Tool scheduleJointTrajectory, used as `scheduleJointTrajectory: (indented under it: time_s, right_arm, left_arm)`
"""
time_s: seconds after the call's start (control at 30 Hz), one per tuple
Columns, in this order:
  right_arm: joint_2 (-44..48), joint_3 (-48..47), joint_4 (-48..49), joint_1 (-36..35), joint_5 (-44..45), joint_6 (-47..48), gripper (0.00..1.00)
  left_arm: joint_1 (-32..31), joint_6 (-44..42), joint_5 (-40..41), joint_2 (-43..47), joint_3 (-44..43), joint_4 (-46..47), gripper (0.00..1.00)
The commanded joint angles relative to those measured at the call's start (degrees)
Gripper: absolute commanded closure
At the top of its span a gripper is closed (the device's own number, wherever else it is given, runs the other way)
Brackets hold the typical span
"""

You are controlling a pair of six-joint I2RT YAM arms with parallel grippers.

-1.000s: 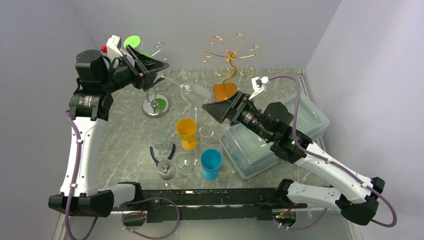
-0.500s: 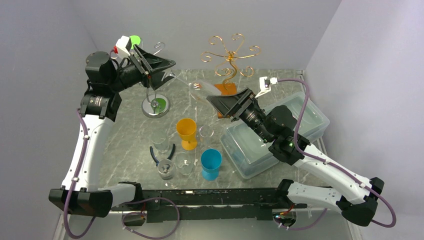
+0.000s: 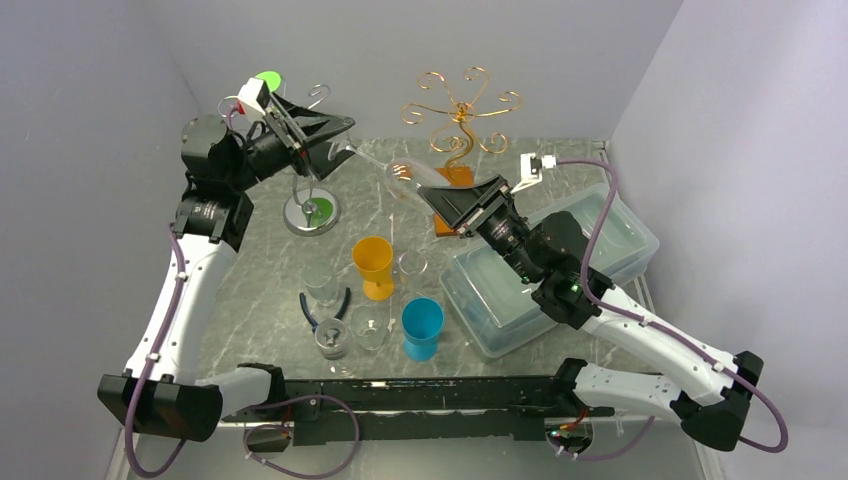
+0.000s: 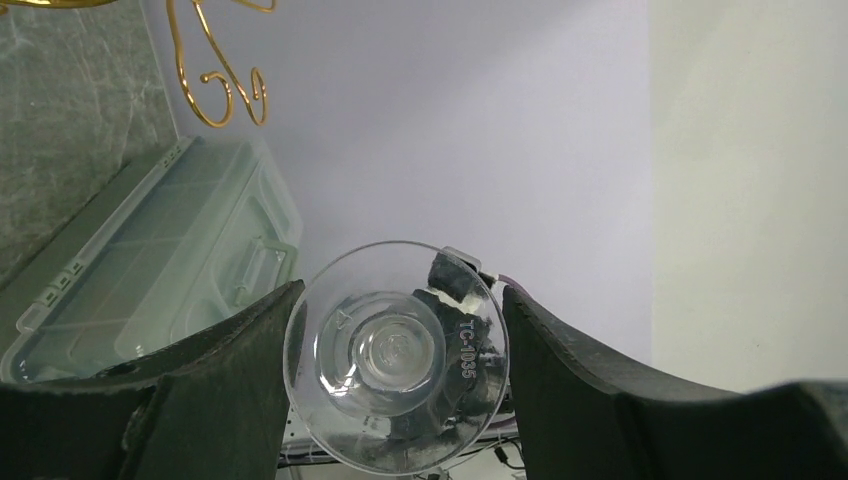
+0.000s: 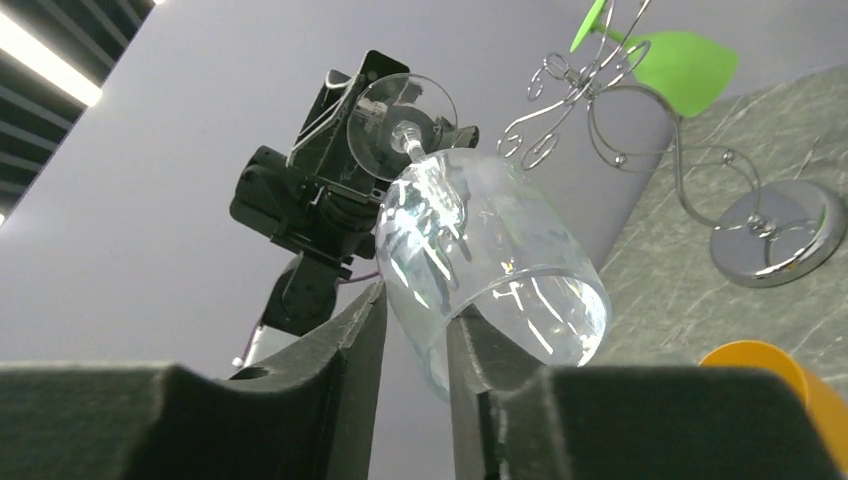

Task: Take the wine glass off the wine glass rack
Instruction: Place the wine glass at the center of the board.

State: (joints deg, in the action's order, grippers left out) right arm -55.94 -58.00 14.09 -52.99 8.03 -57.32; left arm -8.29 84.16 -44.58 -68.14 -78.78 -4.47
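Trouble can come fast, because the wine glass [image 3: 398, 172] is up in the air, on its side, between two claws. It hangs on no rack. The silver rack [image 3: 311, 212] stands under the left claw [image 3: 340, 140], and the gold rack [image 3: 458, 110] stands behind the right claw [image 3: 430, 192].

The left claw is clamped on the round foot of the glass [image 4: 397, 350]. The foot sits right between its fingers and touches both. The right claw [image 5: 415, 305] has its fingers close together, with the edge of the bowl [image 5: 490, 260] between them. I cannot tell if they squeeze it tight or only stand beside it.

What could go wrong:
- If the right claw squeezes too hard, the thin bowl could crack.
- If the two claws pull or twist different ways, the thin stem between them could snap.
- If the left claw lets go before the right claw has a good hold, the glass could tip out and drop.
- The glass is smooth, so it could slip from a pinch on the edge.

Below the claws on the surface [image 3: 250, 270] stand an orange cup [image 3: 373, 262], a blue cup [image 3: 422, 325] and a clear box [image 3: 500, 310]. A falling glass could hit them and break.
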Motion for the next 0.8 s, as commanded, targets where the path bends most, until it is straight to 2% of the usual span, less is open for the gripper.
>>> scheduleJointTrajectory:
  time_s: [0.0, 0.13, 0.3, 0.37, 0.5, 0.63, 0.77]
  right_arm:
    - [-0.19, -0.53, 7.95, -0.09, 0.05, -1.03, 0.76]
    - [-0.40, -0.78, 8.12, -0.09, 0.09, -1.26, 1.00]
    - [-0.25, -2.12, 6.22, -0.09, 0.40, -0.14, 1.00]
    - [0.14, -2.80, 4.99, -0.09, 0.59, 0.51, 1.00]
    - [1.96, -4.46, -0.52, -0.09, 1.76, 2.39, 1.00]
    - [4.27, -5.82, -4.90, -0.09, 1.75, 4.21, 1.00]
    - [5.95, -7.25, -10.04, -0.09, 1.49, 5.43, 1.00]
  left_arm:
    - [-1.48, 2.05, -0.69, 1.92, 1.33, 7.04, 0.78]
    - [-2.05, 2.32, -0.26, 2.22, 2.55, 8.45, 0.70]
    - [-2.08, -1.15, -0.02, 2.47, 2.21, 5.88, 0.46]
    - [-2.08, -4.24, 0.82, 2.65, 1.19, 1.91, 0.31]
    - [-2.08, -11.01, 2.65, 2.79, -1.26, -6.77, 0.11]
    - [-2.08, -15.90, 4.00, 3.08, -1.47, -10.51, 0.01]
    - [-2.08, -21.00, 6.64, 3.48, -2.90, -16.10, 0.01]
